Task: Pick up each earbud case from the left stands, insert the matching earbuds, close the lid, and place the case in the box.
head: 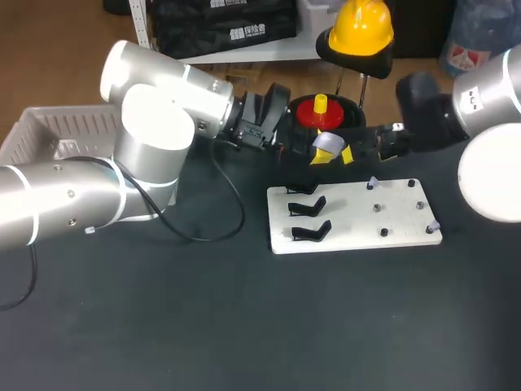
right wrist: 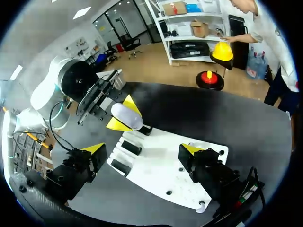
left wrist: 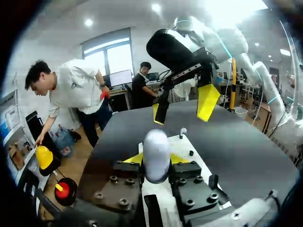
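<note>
1. Clenched on the white earbud case from two opposite sides with the left gripper. Held in the air above and just behind the rear-left corner of the white board, clear of the black stands.
2. Probably lifted and turned out like this to present the case to the other arm, leaving its top free for work on the lid. Lid apparently closed, with no gap visible.
3. Spread wide and holding nothing with the right gripper. Poised above and behind the board's rear edge, facing the case, near it but apart. Likely kept open there to reach either the lid or the pegs.
4. On the board's right half, several small pegs, a few topped with pale bits, too small to confirm as earbuds.
5. On the board's left half, three stands in a row. No case on the front two, and the rear one partly hidden under the left gripper.
6. Well to the left of the board, a white basket, presumably the box for finished cases.
7. Judged stage: case picked up, lid opening and earbud insertion not yet done. Risk: the smooth rounded shell slipping between the tips if pushed hard during opening.
</note>
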Controlling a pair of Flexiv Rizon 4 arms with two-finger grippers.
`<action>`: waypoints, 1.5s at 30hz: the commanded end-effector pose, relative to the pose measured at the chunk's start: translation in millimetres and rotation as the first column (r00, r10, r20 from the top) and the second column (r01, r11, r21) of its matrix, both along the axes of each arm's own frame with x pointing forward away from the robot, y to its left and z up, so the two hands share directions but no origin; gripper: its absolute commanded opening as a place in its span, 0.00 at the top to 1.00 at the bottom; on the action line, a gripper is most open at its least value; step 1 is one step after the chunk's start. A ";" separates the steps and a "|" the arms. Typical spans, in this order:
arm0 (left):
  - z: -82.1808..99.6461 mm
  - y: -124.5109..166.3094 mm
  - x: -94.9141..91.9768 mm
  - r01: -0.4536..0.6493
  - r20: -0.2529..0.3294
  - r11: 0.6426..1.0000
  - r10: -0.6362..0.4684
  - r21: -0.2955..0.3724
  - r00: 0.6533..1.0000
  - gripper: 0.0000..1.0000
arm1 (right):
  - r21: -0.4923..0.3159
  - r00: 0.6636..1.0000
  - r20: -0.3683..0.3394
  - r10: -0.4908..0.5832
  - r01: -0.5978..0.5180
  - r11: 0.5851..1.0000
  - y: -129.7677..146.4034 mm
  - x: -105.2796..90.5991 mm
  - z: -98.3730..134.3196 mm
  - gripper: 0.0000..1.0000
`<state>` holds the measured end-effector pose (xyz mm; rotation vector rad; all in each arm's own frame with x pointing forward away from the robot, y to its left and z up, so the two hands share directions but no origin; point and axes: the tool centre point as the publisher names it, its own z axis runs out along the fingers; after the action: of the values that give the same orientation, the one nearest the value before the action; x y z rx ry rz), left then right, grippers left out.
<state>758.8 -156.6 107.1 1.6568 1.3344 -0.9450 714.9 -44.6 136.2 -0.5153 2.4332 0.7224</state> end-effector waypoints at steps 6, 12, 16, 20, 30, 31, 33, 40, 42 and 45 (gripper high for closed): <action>0.6 0.2 -7.0 0.019 0.012 1.000 -0.018 -0.020 1.000 1.00 | 0.032 0.999 -0.025 0.038 -0.037 0.999 9.6 16.4 -4.3 0.00; 5.1 0.1 -11.1 0.036 0.023 0.999 -0.035 -0.029 0.999 1.00 | 0.031 0.999 -0.033 0.036 -0.035 0.999 11.2 19.3 -8.3 0.00; 7.0 -0.1 -14.0 0.045 0.029 0.998 -0.044 -0.033 0.999 1.00 | 0.033 0.999 -0.040 0.030 -0.029 0.999 10.0 20.1 -9.9 0.00; 8.9 -0.2 -16.9 0.054 0.032 0.998 -0.053 -0.040 0.998 1.00 | 0.033 0.999 -0.043 0.025 -0.024 0.999 8.5 21.4 -10.5 0.00; 6.4 1.1 -29.6 0.069 0.030 0.997 -0.067 -0.045 0.997 1.00 | 0.032 0.999 -0.038 0.019 -0.017 0.999 6.2 24.6 -9.1 0.00; 5.8 1.9 -32.0 0.069 0.030 0.997 -0.068 -0.045 0.997 1.00 | 0.032 0.999 -0.037 0.019 -0.018 0.999 6.3 24.7 -8.7 0.00; 4.0 3.5 -35.9 0.068 0.026 0.997 -0.067 -0.045 0.997 1.00 | 0.033 0.999 -0.035 0.020 -0.019 0.999 6.3 24.8 -7.4 0.00; 2.7 12.0 -12.9 -0.013 0.005 0.995 0.014 -0.098 1.000 1.00 | 0.015 1.000 -0.010 0.017 -0.017 1.000 3.0 19.9 0.7 0.00; 3.1 15.8 -9.1 -0.036 -0.005 0.992 0.036 -0.121 0.999 1.00 | -0.008 1.000 0.002 0.007 -0.007 1.000 -0.6 17.4 3.8 0.00; 4.5 20.8 -6.9 -0.069 -0.015 0.985 0.067 -0.159 0.998 1.00 | -0.051 1.000 0.021 -0.010 0.011 0.999 -7.9 13.8 8.3 0.00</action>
<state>757.9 -141.5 115.4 1.5257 1.2932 -1.0068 741.1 -48.5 137.6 -0.5531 2.4274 0.7218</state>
